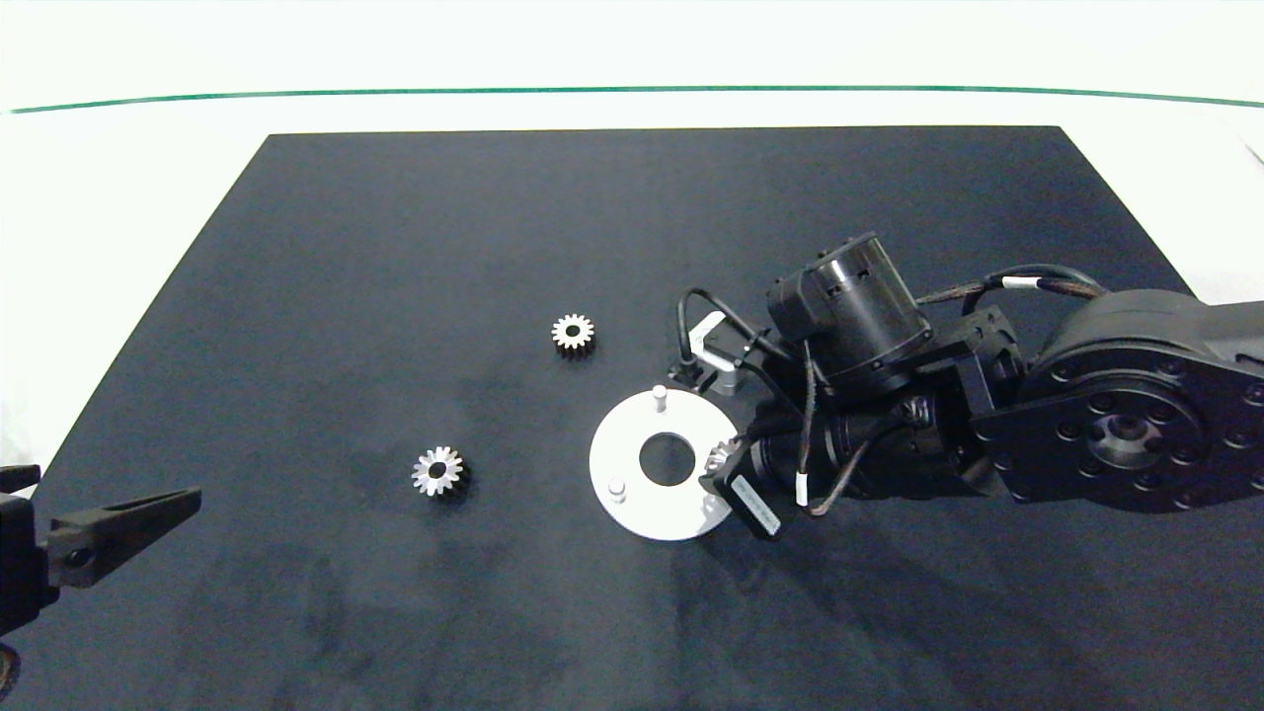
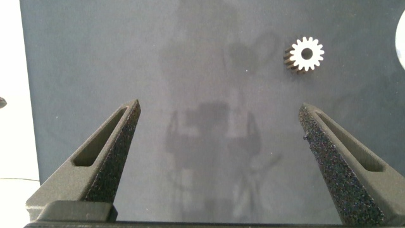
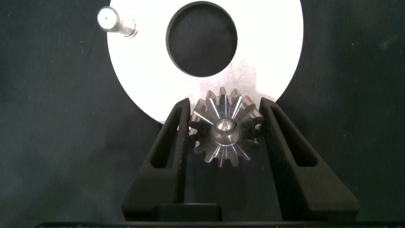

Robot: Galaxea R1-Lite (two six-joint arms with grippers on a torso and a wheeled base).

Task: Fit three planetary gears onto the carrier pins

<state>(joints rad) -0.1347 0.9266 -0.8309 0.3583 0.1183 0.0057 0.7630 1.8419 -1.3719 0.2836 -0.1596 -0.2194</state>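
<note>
While clamped, gear point(image 3: 223, 132) over disc point(image 3: 145, 69).

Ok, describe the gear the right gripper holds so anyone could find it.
Start at the white disc on the dark mat. At its edge nearest the right arm, the right gripper clamps a gear over a pin. The other two gears lie loose on the mat.

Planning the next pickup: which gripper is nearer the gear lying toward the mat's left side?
Left. The left gripper waits open at the mat's left edge, the gear ahead of it. The right gripper is farther, beyond the white disc, holding another gear.
</note>
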